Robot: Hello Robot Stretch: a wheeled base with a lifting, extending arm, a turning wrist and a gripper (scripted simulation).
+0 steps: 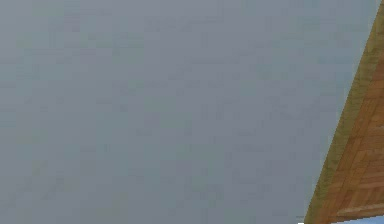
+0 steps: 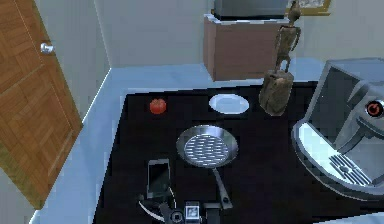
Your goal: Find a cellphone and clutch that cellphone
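The cellphone (image 2: 158, 176) lies flat on the tabletop (image 2: 265, 165), just at twelve o'clock from the hand (image 2: 153, 208), its long axis running twelve to six. Whether the hand holds anything cannot be told.

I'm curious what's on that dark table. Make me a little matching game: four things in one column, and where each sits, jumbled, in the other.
Things:
1. cellphone
2. plate
3. pan
4. coffee machine

Places:
A. at the arm side view's right edge
B. middle of the dark tabletop, handle toward the picture's bottom
C. left of the pan, low in the picture
D. far side of the table, next to the wooden statue

Pairs: 1-C, 2-D, 3-B, 4-A
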